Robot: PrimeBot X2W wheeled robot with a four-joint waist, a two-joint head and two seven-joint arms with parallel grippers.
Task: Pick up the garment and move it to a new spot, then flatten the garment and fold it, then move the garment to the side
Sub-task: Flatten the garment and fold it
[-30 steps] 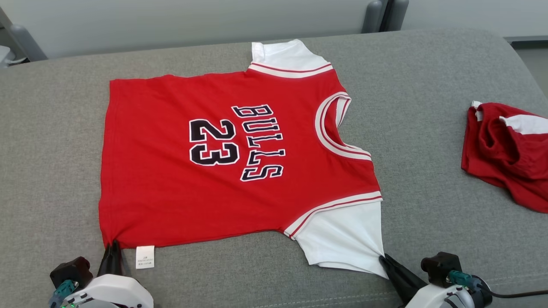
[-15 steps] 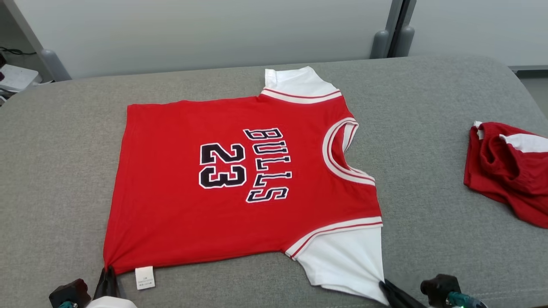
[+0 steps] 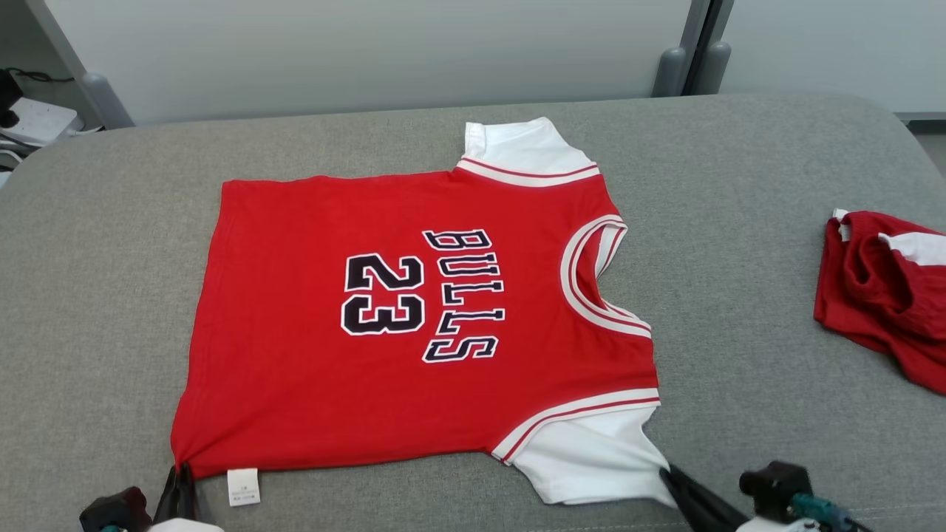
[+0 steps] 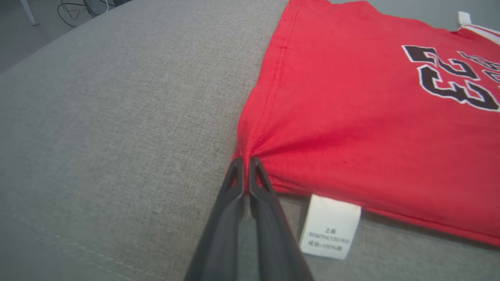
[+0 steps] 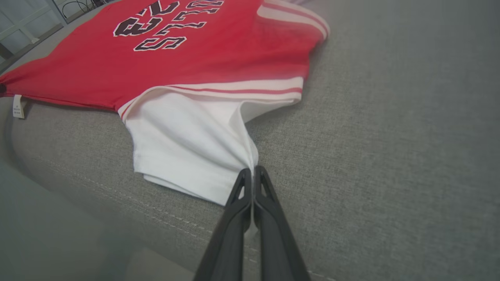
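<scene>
The garment is a red jersey with white sleeves and black "BULLS 23" lettering, spread flat on the grey cushioned surface, collar to the right. My left gripper is shut on its near left hem corner, beside the white care label. In the left wrist view the left gripper pinches bunched red cloth of the garment. My right gripper is shut on the tip of the near white sleeve; the right wrist view shows the right gripper with the sleeve drawn taut into it.
A second red and white garment lies crumpled at the right edge of the surface. Behind the cushion stand a pale wall and grey posts. A white device with cables sits at the far left.
The camera tilted, so the whole scene sits lower in the picture and both grippers nearer the bottom edge. Both stay shut on their corners; the near sleeve looks more gathered.
</scene>
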